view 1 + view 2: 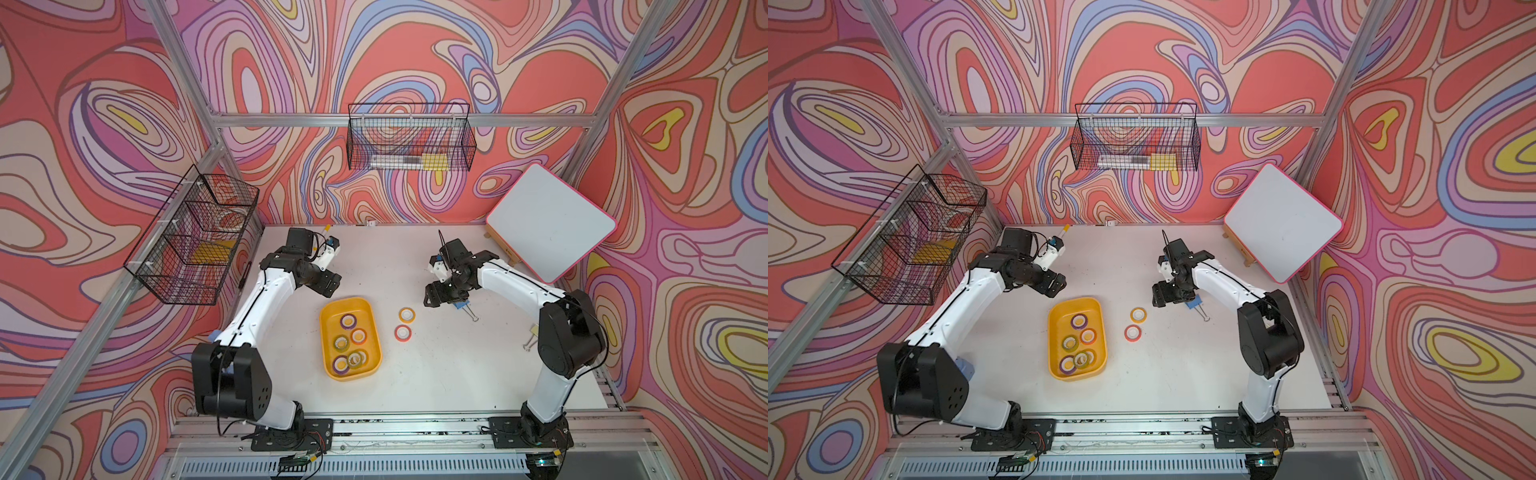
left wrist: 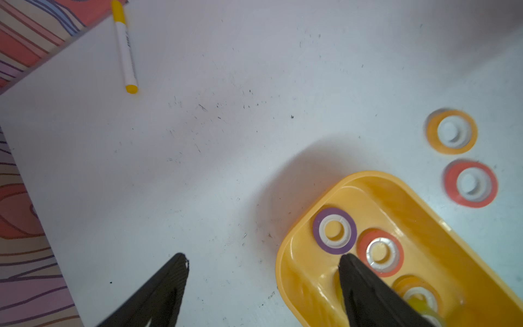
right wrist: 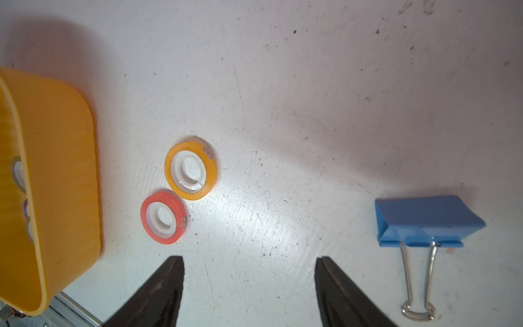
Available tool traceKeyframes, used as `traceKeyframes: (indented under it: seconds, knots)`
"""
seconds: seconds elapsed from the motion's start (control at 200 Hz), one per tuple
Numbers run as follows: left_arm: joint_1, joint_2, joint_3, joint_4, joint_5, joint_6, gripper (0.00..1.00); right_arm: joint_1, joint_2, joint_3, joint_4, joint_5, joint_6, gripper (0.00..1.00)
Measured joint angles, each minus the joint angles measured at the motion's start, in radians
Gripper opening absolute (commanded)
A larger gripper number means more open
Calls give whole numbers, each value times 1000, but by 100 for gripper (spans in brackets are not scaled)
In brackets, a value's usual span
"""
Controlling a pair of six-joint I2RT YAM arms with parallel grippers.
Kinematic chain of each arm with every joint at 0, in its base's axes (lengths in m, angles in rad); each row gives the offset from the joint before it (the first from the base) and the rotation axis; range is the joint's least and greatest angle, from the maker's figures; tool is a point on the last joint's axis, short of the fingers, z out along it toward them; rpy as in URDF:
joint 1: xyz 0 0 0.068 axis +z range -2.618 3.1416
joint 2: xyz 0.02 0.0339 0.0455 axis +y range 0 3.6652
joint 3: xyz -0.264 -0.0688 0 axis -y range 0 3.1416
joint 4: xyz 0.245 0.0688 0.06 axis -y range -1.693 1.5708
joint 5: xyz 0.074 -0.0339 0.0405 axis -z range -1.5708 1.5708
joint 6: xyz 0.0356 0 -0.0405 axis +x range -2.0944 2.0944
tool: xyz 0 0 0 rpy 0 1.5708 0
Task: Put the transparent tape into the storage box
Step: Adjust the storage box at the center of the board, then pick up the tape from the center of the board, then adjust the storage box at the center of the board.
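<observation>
Gaping empty, the right gripper (image 3: 249,259) faces a yellow tape roll (image 3: 208,175) and a red-orange tape roll (image 3: 178,216) just ahead, outside the storage box (image 3: 62,170). The left gripper (image 2: 263,259), also wide and empty, hangs at that box's end.

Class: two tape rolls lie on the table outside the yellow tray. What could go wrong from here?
The glossy yellow tape roll and red-orange tape roll nearly touch; the open right gripper grabbing one may knock the other.
The blue metal binder clip nearby could get nudged.
Tape rolls overlap at one end of the shallow yellow-orange plastic tray; another might bounce out.
</observation>
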Motion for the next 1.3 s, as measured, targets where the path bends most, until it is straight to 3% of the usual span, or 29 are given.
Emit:
traceKeyframes:
  seconds: [0.21,0.501,0.806,1.297]
  knots:
    - [-10,-239,-161,63,57,-346,84,134,90,137,-37,113,110,80]
    - [-10,-284,-212,41,44,-618,76,232,221,226,-95,196,291,78]
    - [-10,-293,-285,31,41,-677,76,240,266,278,-125,207,419,73]
    - [-10,-321,-303,2,-6,-703,76,244,383,377,-147,203,498,74]
